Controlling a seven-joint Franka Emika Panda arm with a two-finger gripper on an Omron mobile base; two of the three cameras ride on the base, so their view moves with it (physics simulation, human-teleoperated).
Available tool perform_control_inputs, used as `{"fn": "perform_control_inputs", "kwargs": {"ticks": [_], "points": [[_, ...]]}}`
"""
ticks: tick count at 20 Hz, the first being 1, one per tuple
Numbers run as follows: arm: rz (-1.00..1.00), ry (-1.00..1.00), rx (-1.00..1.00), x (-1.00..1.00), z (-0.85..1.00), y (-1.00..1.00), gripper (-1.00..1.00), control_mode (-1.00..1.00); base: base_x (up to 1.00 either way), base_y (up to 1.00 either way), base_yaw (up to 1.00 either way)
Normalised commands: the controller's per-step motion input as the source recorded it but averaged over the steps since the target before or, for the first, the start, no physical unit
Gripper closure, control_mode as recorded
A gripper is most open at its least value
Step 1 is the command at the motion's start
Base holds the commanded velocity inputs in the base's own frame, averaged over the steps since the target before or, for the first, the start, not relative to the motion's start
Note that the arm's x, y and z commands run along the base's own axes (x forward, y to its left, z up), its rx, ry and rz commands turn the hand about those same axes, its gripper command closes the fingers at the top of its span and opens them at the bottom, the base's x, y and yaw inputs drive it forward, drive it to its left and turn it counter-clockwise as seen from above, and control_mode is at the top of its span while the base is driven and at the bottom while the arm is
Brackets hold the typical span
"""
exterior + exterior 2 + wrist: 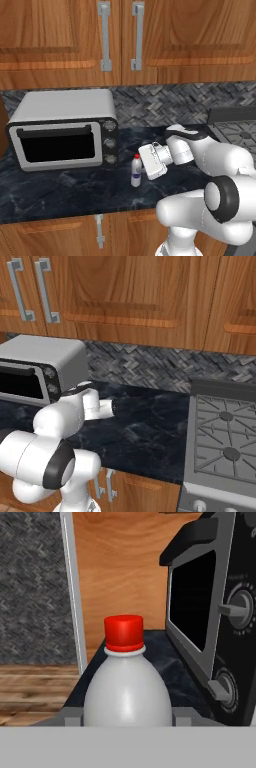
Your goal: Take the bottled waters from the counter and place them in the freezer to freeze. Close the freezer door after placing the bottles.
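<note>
A white bottled water (135,172) with a red cap stands upright on the dark marbled counter (50,192), just right of the toaster oven's knobs. My gripper (141,169) reaches in from the right and is shut on the bottle's body. In the hand view the bottle (125,692) stands close up in the middle, and a grey fingertip (73,718) presses against each of its sides. From the right base view my gripper (111,407) points left over the counter (150,431) and the bottle is hidden behind the arm. Of the freezer only the door's edge is in view, the grey upright strip beyond the counter's end.
A grey toaster oven (62,132) with a black window stands on the counter left of the bottle, its knobs (235,609) close by. A stove (225,441) borders the counter on the right. Wooden wall cabinets (120,35) hang overhead. A thin grey upright strip (73,587) stands beyond the counter's end.
</note>
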Motion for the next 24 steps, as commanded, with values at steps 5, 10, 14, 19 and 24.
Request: {"fn": "perform_control_inputs", "kwargs": {"ticks": [5,10,14,19,24], "points": [[0.0,0.0,0.0,-0.11,0.19,0.0,1.0,-1.0,0.0,0.0,0.0],[-0.01,-0.07,0.02,-0.25,0.6,0.01,1.0,-1.0,0.0,0.0,0.0],[0.0,-0.03,0.03,-0.2,0.45,0.16,1.0,1.0,-0.13,0.12,0.0],[0.0,0.0,0.0,0.0,0.0,0.0,1.0,1.0,-0.92,0.81,0.0],[0.0,0.0,0.0,0.0,0.0,0.0,1.0,1.0,-1.0,1.0,0.0]]}}
